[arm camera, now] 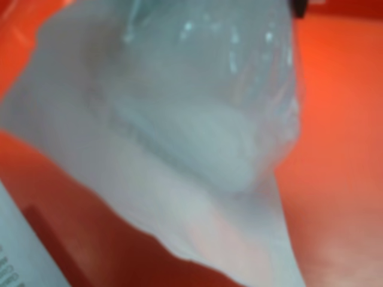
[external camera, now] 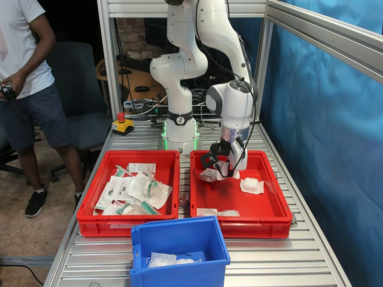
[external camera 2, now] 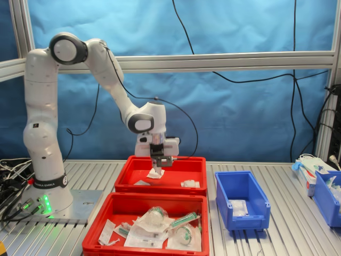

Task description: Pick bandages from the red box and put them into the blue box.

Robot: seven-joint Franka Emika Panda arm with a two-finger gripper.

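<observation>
Gripper (external camera: 218, 167) is pinching a bandage (external camera: 209, 175) just above the red box (external camera: 272, 218). Other red tray (external camera: 90, 224) w/ pouches sits beside it (blue box (external camera: 179, 263) nearby, packets inside).

the only wording that reads at all is on the black band around the robot arm's base (external camera 2: 49, 184) in the second exterior view, where small white capitals appear to say "franka emika". in the first exterior view the same band (external camera: 180, 119) bears a round white logo mark, too small to read as letters. the pouches (external camera 2: 160, 224) heaped in the near red tray carry green print that is too fine to read. dark printed characters at the wrist view's edge (arm camera: 12, 263) are blurred beyond reading.
</observation>
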